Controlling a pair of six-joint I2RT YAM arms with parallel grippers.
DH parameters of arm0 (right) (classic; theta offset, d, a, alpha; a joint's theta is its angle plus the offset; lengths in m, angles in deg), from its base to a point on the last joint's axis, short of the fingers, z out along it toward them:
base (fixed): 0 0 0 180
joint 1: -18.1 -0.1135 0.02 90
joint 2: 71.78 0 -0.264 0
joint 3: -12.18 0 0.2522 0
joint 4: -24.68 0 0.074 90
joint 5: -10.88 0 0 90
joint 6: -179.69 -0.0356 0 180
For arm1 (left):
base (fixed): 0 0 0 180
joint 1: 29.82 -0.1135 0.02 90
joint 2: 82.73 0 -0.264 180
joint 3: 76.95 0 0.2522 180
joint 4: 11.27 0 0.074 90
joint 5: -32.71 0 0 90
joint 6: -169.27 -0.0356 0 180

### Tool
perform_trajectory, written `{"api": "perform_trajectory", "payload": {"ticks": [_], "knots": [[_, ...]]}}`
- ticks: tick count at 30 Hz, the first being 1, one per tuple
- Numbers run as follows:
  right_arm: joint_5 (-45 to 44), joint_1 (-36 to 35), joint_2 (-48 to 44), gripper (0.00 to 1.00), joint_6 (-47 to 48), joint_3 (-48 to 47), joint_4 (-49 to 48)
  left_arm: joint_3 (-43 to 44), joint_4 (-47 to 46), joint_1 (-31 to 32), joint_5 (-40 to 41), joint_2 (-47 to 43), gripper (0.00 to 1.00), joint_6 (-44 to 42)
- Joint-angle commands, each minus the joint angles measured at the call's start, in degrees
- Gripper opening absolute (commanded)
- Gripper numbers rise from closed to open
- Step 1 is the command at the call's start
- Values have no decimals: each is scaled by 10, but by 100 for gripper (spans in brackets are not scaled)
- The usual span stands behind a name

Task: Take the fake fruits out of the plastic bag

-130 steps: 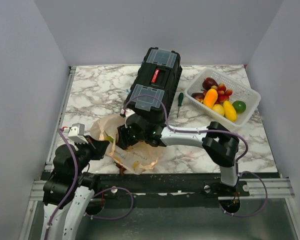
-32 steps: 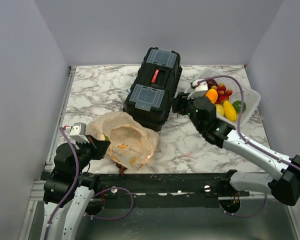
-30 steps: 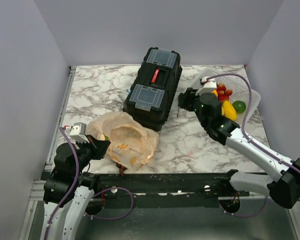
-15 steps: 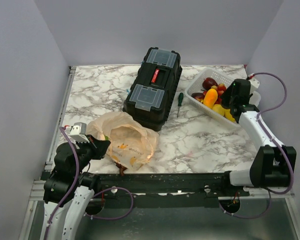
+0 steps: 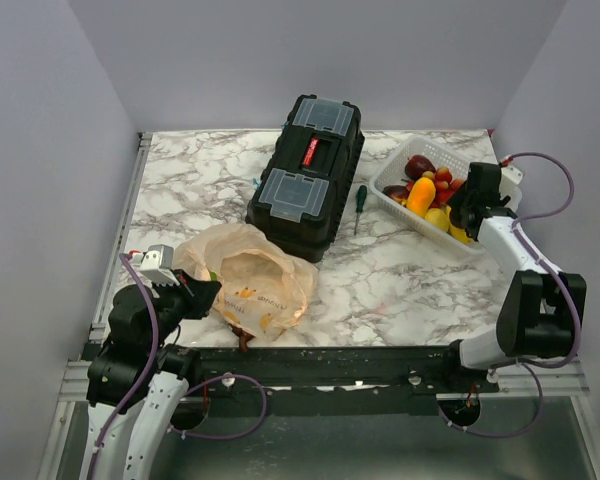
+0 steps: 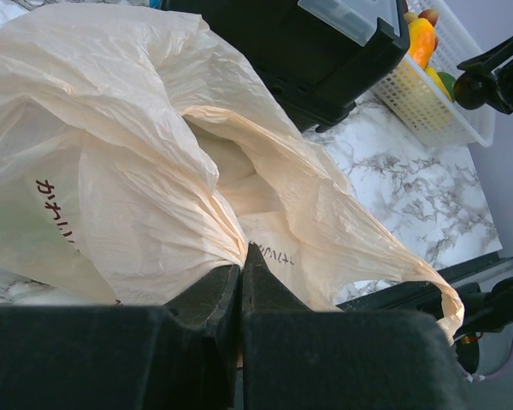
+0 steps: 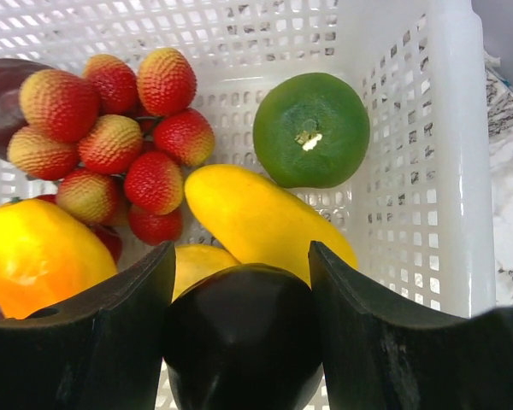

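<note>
The beige plastic bag (image 5: 250, 275) lies crumpled at the table's near left; it fills the left wrist view (image 6: 137, 154). My left gripper (image 6: 241, 266) is shut on a fold of it. My right gripper (image 7: 239, 282) is shut on a dark purple fruit (image 7: 244, 337) and holds it over the white basket (image 7: 457, 171), as the top view (image 5: 477, 190) also shows. In the basket lie a green fruit (image 7: 311, 129), a yellow fruit (image 7: 261, 218), an orange-yellow fruit (image 7: 38, 256) and a red-yellow grape cluster (image 7: 111, 128).
A black toolbox (image 5: 305, 175) stands at the table's middle back, just behind the bag. A green-handled screwdriver (image 5: 359, 205) lies between the toolbox and the basket (image 5: 485, 232). Grey walls close in the table on three sides.
My right arm left the bag with the dark fruit, swung right past the toolbox and now hangs over the basket. My left gripper has kept its hold on the bag.
</note>
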State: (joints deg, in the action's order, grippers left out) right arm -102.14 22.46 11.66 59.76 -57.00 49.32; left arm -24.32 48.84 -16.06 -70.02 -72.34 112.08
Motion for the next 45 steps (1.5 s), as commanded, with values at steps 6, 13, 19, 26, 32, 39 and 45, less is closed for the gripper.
{"api": "perform_trajectory", "payload": {"ticks": [6,13,19,26,32,39,45], "knots": [[-42,6,37,37,11,-3,15,0,-6,3,5,6,0,3],[-23,5,39,67,19,5,7,1,-6,3,3,12,0,2],[3,5,29,93,25,4,8,-1,-6,3,-3,17,0,1],[51,5,-11,96,37,6,1,1,-4,3,-2,18,0,1],[134,-8,-75,96,37,29,-23,1,-6,2,1,16,0,3],[155,-127,-139,95,30,20,18,0,-6,3,4,12,0,5],[187,-375,-177,92,14,22,-28,1,-5,3,4,16,0,6]]}}
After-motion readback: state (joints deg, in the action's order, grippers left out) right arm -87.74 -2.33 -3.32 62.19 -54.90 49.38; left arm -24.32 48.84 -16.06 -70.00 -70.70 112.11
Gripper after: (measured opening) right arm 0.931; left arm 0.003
